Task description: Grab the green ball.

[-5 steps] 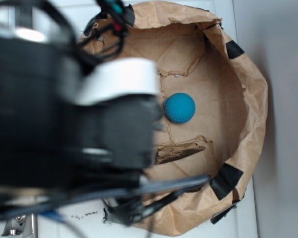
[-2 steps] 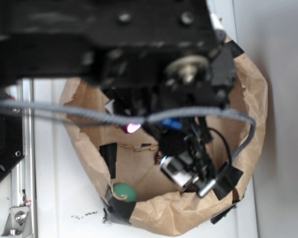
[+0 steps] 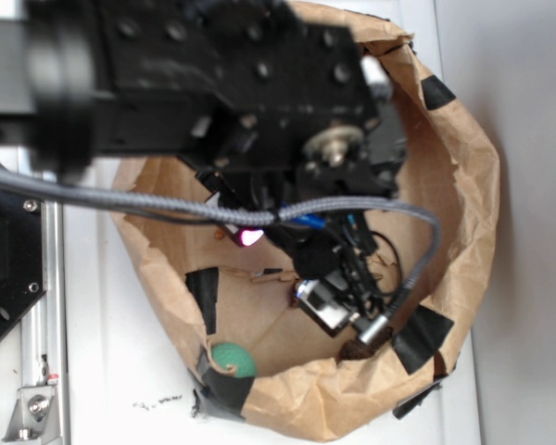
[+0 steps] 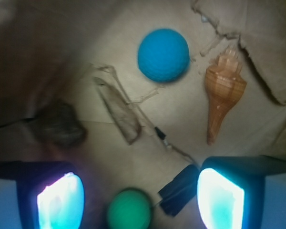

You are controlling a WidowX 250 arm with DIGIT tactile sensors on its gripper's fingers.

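Observation:
The green ball (image 4: 129,210), small and mint-green, lies on the brown paper floor at the bottom of the wrist view. It sits between the two glowing pads (image 4: 59,200) of my gripper (image 4: 139,200), a little nearer the left one, with a gap on each side. The jaws stand wide apart and hold nothing. In the exterior view the green ball (image 3: 232,360) rests against the near-left inner wall of the paper bag (image 3: 463,185). My black arm (image 3: 259,93) reaches over the bag and a glowing fingertip shows below it there.
A larger blue ball (image 4: 163,55) lies farther ahead, with an orange spiral shell (image 4: 222,90) to its right. A dark brown lump (image 4: 57,124) sits at left. A torn paper strip (image 4: 117,109) lies farther ahead, and a black tape patch (image 4: 178,191) lies close to the right pad.
The arm has swung from the left foreground to over the bag, now hiding the blue ball in the exterior view. Since 0.4 s ago it has shifted slightly left. The green ball has stayed put.

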